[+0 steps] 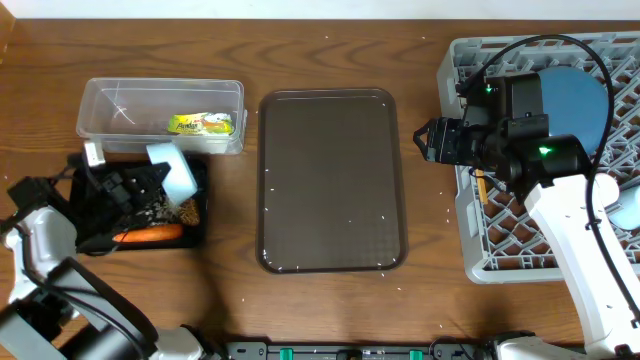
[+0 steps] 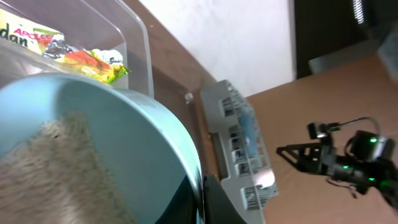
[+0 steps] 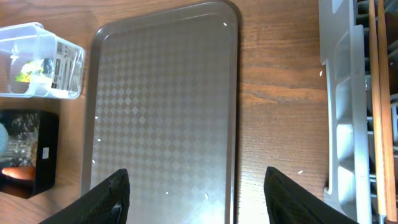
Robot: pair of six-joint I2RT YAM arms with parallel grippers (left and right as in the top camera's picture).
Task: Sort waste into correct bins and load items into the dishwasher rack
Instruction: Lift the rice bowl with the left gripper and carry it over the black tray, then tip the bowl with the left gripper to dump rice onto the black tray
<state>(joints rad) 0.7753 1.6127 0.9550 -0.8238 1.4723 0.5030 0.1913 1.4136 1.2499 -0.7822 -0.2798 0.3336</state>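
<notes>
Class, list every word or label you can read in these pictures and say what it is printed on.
"dan": on the green-yellow printed wrapper, cut off at the frame edge.
"APOL": small print above it, rest blurred.
White label on the clear plastic tub: too small to read.

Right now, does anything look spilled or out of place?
Yes. Loose white rice grains lie scattered across the brown serving tray and on the bare table beside the dishwasher rack.

Open jaws above brown serving tray (image 3: 165,106); clear tub (image 3: 37,59) left, grey rack (image 3: 342,124) right, perhaps holding chopsticks (image 3: 378,93).
</notes>
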